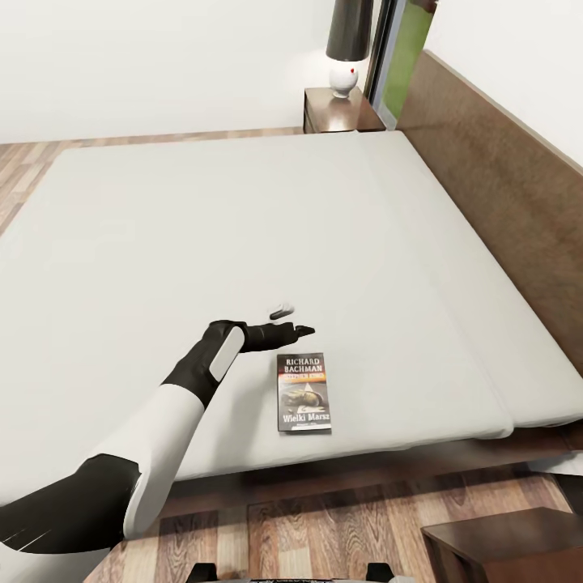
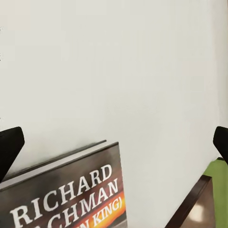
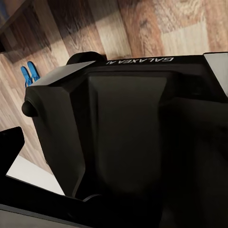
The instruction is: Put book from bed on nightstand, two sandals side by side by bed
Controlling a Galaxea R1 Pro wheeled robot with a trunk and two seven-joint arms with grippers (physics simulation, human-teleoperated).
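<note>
Well, we're at the bed (image 1: 243, 227) now, and the book (image 1: 304, 392) lies flat on the mattress close to the near edge, cover up, not yet lifted. The left gripper (image 1: 293, 321) reaches out low over the mattress just beyond the book's top edge, its fingers spread wide apart with nothing between them; from the left wrist camera the book (image 2: 71, 194) sits right below the open fingertips (image 2: 9, 147). I can't tell whether a finger touches the cover, but it looks just clear of it.

Up at the far corner by the headboard stands a nightstand (image 1: 340, 111) with a lamp (image 1: 348, 48) on it, well apart from the book. Another dark cabinet corner (image 1: 510, 542) pokes in at the near side, on the floor beside the bed.

Over on the right wrist camera, the blue sandals (image 3: 28, 73) lie on the wood floor (image 3: 156, 23), close together, past the robot's dark body; how the right hand stands I cannot tell.

So by my reckoning nothing is finished: the book needs grasping and carrying to a nightstand, and the sandals still need setting beside the bed.
</note>
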